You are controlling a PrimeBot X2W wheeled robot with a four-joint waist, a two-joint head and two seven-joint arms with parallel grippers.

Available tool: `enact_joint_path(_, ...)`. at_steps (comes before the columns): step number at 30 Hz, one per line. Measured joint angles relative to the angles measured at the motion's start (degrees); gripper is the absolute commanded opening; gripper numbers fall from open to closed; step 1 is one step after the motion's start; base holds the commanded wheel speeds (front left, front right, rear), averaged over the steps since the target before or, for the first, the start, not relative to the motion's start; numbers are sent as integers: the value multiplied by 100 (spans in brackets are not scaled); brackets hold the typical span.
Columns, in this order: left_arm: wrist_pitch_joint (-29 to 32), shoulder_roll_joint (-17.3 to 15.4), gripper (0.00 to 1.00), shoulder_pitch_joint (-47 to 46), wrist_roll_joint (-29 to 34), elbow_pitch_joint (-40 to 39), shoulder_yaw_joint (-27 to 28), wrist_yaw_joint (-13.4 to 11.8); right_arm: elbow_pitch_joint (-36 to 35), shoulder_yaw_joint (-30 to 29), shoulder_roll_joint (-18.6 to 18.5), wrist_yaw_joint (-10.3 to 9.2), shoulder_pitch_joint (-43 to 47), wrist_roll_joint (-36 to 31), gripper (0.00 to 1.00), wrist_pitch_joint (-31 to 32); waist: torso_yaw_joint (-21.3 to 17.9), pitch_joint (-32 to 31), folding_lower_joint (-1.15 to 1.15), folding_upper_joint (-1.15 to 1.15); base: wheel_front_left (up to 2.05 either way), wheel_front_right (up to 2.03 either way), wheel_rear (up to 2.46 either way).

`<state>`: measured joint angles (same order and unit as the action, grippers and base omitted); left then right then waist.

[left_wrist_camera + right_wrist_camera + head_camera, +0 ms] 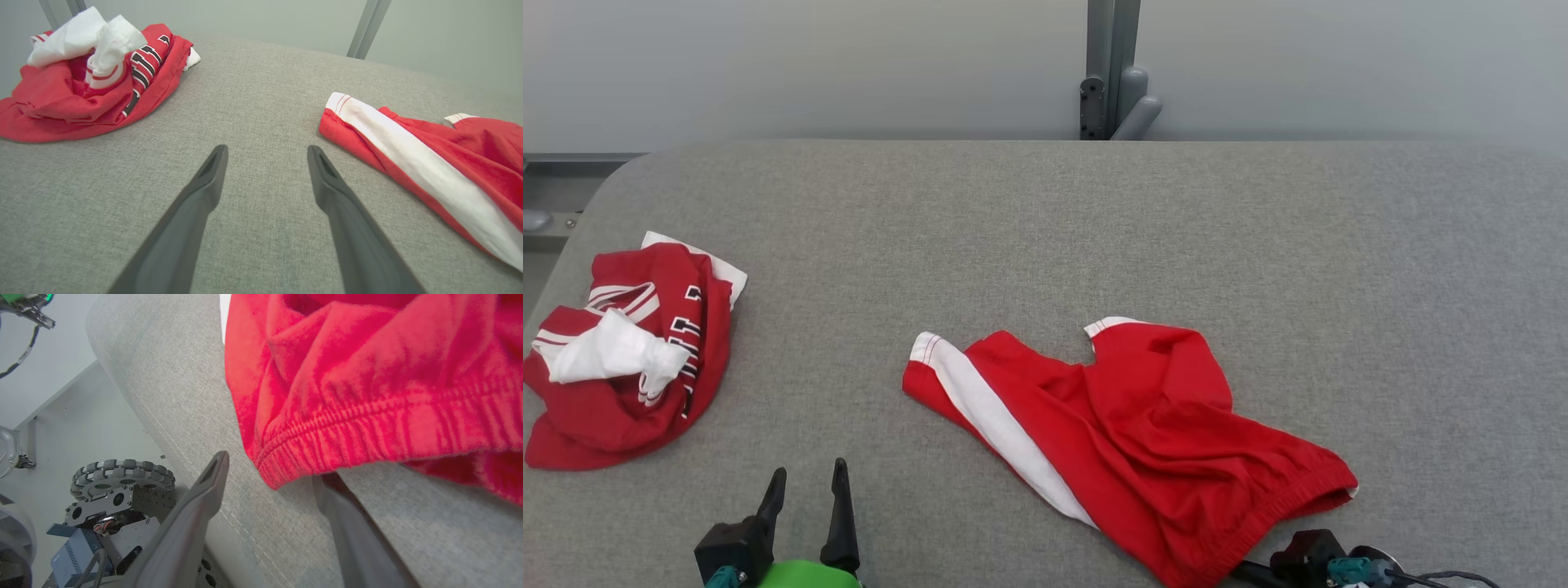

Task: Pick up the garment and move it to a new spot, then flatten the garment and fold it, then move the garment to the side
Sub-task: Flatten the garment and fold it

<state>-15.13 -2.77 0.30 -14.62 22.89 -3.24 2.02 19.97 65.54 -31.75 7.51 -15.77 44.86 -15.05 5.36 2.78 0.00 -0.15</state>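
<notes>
The garment [1143, 425] is a pair of red shorts with a white side stripe, lying rumpled on the grey table [1045, 229] right of centre. Its elastic waistband [367, 424] faces the near edge. My right gripper [271, 467] is open at the waistband's corner; one fingertip is tucked under the hem and the other finger [204, 490] stands beside the table's edge. In the head view that gripper [1258, 570] sits at the bottom right. My left gripper [809, 472] is open and holds nothing, hovering over bare table [266, 151], left of the shorts' leg hem [339, 110].
A crumpled red and white jersey [621, 359] with dark lettering lies in a heap at the table's left [90, 77]. A grey post [1111, 73] rises behind the far edge. The table's near edge [163, 416] drops to my wheeled base [122, 477].
</notes>
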Motion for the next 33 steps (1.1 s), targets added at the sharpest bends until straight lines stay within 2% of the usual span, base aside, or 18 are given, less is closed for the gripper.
enact_joint_path(2,0,-1,100,-27,-11,-7,-2,0,68,-5,118,0,-43,0,100,0,21,23,0,0,0,0,0)
enact_joint_path(3,0,-1,100,-41,-16,-10,-7,-1,86,-12,179,0,-72,1,78,0,35,35,0,0,0,0,0)
enact_joint_path(4,0,0,100,-51,-18,-15,-15,0,75,-65,240,0,-104,4,32,0,52,46,0,0,0,0,0)
enact_joint_path(5,0,-1,100,-57,-18,-20,-19,0,24,-153,287,0,-119,53,0,0,70,58,0,0,0,0,0)
enact_joint_path(9,0,0,100,-63,-19,-59,-5,0,-256,-461,281,0,-140,134,0,0,116,108,0,0,0,0,0)
enact_joint_path(13,0,-2,100,-63,-25,-93,34,0,-601,-1244,163,0,-287,244,0,0,145,215,0,0,0,0,0)
enact_joint_path(16,0,-1,100,-126,-36,-134,-38,0,-525,-1827,148,-1,-558,148,0,0,170,332,0,0,0,0,0)
enact_joint_path(21,0,0,100,-511,-149,-179,-346,7,424,-2685,477,0,-1429,-261,0,0,303,617,0,0,0,0,0)
enact_joint_path(24,0,-1,100,-740,-260,-199,-545,7,1346,-2810,604,0,-1993,-671,0,0,468,808,0,0,0,0,0)
enact_joint_path(29,0,-4,100,-945,-379,-247,-720,-27,2682,-2613,675,0,-2481,-1167,0,111,838,1096,0,0,0,0,0)
enact_joint_path(30,0,-4,100,-946,-387,-257,-724,-40,2913,-2611,705,0,-2455,-1161,34,115,903,1148,0,0,0,0,0)
enact_joint_path(31,0,-2,100,-946,-389,-265,-719,-53,3106,-2640,722,0,-2421,-1136,93,101,962,1197,0,0,0,0,0)
enact_joint_path(32,0,-3,100,-946,-392,-267,-689,-63,3247,-2679,730,3,-2388,-1112,100,73,1013,1245,0,0,0,0,0)
enact_joint_path(33,0,-3,100,-946,-391,-269,-651,-82,3344,-2748,742,5,-2366,-1073,100,22,1050,1289,0,0,0,0,0)
